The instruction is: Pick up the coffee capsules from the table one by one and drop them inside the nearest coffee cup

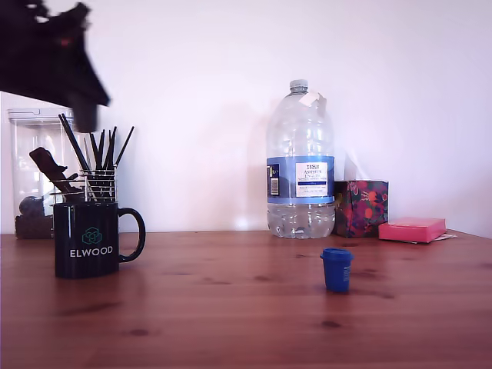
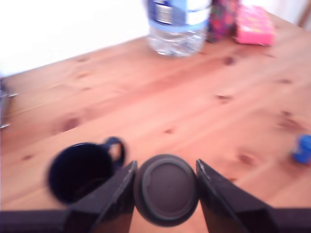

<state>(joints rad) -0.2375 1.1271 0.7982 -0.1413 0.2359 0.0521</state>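
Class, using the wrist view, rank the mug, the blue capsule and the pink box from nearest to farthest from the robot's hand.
1. The mug: right beside the hand, which grips a dark capsule.
2. The blue capsule: farther out on the table, on the hand's other side from the mug.
3. The pink box: farthest, near the table's far edge.

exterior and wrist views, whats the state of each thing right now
claw, shut on the dark capsule, raised off the table
dark capsule, gripped between the claw's fingers, not in the mug
blue capsule, standing on the table, untouched, apart from the mug
mug, upright, open top, handle to the exterior view's right
water bottle, upright, cap on
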